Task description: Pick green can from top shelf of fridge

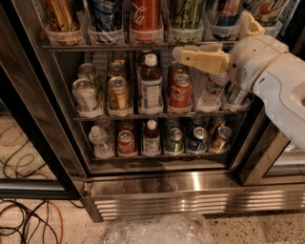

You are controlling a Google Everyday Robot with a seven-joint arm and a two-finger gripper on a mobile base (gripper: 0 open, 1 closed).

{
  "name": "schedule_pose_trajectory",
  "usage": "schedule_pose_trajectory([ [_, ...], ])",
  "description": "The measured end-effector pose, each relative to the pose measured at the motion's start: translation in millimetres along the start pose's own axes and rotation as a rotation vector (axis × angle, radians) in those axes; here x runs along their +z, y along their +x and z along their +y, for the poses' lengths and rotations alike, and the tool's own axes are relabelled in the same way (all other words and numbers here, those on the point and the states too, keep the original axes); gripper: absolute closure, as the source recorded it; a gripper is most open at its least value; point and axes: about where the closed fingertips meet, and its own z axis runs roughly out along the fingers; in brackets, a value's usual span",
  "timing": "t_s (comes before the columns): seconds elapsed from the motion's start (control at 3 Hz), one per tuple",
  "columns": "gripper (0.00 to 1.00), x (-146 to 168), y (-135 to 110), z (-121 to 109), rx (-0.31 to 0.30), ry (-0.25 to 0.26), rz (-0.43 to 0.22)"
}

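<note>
The green can [185, 14], pale green with dark markings, stands in a whitish tub on the top shelf [95, 47] of the fridge [190, 200]; its top is cut off by the frame. My gripper [212, 34] is at the right, just in front of the top shelf's edge. It is open: one cream finger [200, 58] points left below the green can, and the other finger [249, 23] points up. It holds nothing.
A red Coca-Cola can [145, 19] stands left of the green can, with other cans on both sides. Lower racks hold cans and bottles [150, 88]. The dark door frame [33, 119] is at the left. Cables [24, 219] and a plastic bag [157, 231] lie on the floor.
</note>
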Motion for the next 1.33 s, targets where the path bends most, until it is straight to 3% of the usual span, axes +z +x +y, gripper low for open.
schedule_pose_trajectory([
  [0.33,0.0,0.7,-0.5,0.4,0.0,-0.001,-0.001],
  [1.0,0.41,0.7,-0.6,0.5,0.0,-0.001,-0.001],
  [1.33,0.42,0.7,-0.6,0.6,0.0,-0.001,-0.001],
])
